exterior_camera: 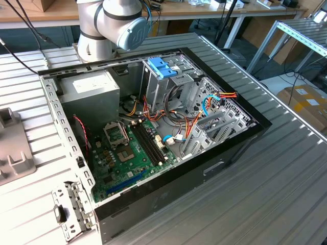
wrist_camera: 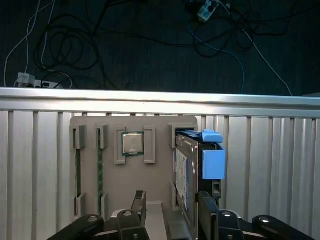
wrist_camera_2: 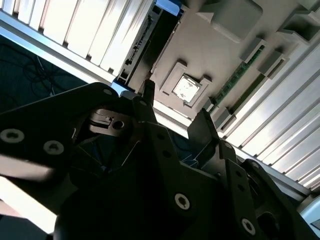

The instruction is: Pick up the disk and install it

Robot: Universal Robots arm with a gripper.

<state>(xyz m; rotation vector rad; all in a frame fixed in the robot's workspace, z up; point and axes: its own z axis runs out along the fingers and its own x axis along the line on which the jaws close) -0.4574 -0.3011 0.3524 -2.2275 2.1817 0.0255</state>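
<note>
Disk [wrist_camera: 183,172] standing on edge in a grey holder tray [wrist_camera: 160,125], pincer [wrist_camera: 172,207] spread, close by it, gripping nothing

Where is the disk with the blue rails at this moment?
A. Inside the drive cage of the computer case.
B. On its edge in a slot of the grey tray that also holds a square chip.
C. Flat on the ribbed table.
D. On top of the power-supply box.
B: in the first wrist view the disk stands on its edge in a slot of the grey tray, and the square chip sits in the same tray.
</note>
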